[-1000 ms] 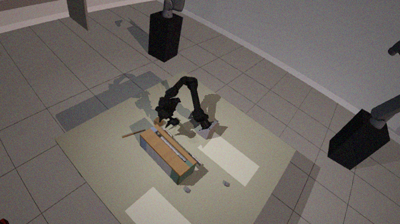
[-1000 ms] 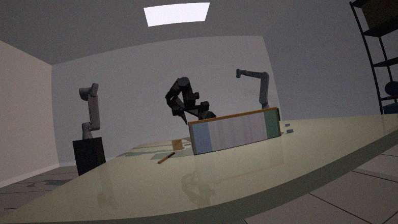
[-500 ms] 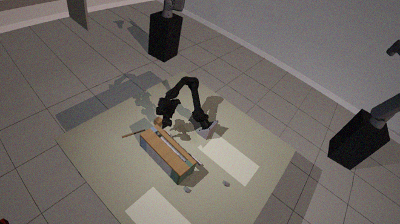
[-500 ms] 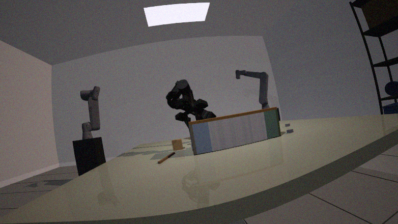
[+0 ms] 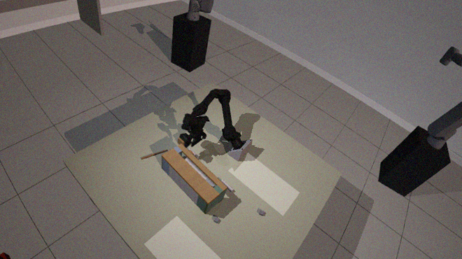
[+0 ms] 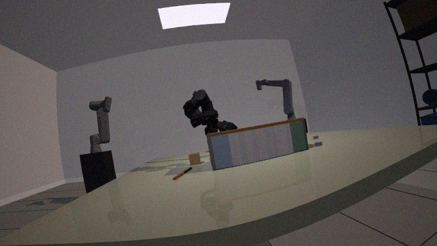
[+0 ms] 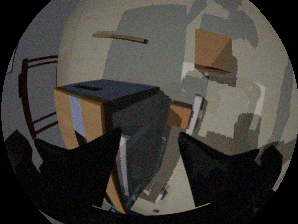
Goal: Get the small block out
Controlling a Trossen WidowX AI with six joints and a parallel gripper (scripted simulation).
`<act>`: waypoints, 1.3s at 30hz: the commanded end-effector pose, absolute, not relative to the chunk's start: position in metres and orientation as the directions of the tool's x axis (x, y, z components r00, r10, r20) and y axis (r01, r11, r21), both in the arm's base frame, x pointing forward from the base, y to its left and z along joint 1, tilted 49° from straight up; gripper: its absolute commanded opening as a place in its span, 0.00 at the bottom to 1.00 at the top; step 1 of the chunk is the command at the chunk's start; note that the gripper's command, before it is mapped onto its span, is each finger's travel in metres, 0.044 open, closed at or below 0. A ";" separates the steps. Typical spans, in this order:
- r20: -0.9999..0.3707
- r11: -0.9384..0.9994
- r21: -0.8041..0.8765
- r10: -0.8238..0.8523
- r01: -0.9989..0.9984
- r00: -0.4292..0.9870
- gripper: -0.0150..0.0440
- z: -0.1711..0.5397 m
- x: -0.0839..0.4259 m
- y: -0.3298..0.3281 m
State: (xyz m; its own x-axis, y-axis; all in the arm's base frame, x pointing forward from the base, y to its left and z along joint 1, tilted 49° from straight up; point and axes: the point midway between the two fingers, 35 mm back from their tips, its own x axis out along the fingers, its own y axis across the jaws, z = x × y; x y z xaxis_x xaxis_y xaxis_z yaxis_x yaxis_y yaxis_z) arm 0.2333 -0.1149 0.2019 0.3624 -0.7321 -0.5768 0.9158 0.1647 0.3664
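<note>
The box point(image 5: 191, 173) point(image 6: 259, 143) stands on the table, with orange edges, a blue end and a green end. In the wrist view the box point(image 7: 135, 137) shows a dark long side. My gripper point(image 5: 189, 142) point(image 7: 150, 134) is open and empty, its fingers beside the box near its blue end. In the wrist view a small orange-brown piece point(image 7: 179, 115) shows just off the dark side, by a pale strip point(image 7: 197, 114); I cannot tell if it is the task's block. A larger orange-brown block point(image 6: 194, 159) point(image 7: 212, 47) stands apart on the table. The shelf's contents are not clearly seen.
A brown stick point(image 5: 154, 154) point(image 6: 183, 173) point(image 7: 120, 37) lies off the blue end. Two small grey pieces point(image 5: 261, 211) point(image 5: 216, 219) lie off the green end. A pale angled panel point(image 5: 241, 152) stands by the arm's base. A pale strip point(image 5: 227, 185) lies along the box's arm-facing side.
</note>
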 end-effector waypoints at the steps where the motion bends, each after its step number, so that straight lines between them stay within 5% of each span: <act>1: -0.569 -0.419 0.803 -0.751 0.423 0.337 0.74 0.186 0.225 -0.130; 14: -0.560 -0.638 0.748 -0.755 -0.182 0.341 0.74 0.182 0.223 -0.135; 39: -0.561 -0.641 0.742 -0.754 -0.196 0.340 0.74 0.179 0.224 -0.137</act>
State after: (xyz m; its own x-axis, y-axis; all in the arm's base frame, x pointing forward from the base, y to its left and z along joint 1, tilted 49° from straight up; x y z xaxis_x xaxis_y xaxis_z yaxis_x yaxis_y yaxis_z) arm 0.2248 -0.1353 0.1841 0.3454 -0.7566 -0.5552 -0.1913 -0.6359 0.7477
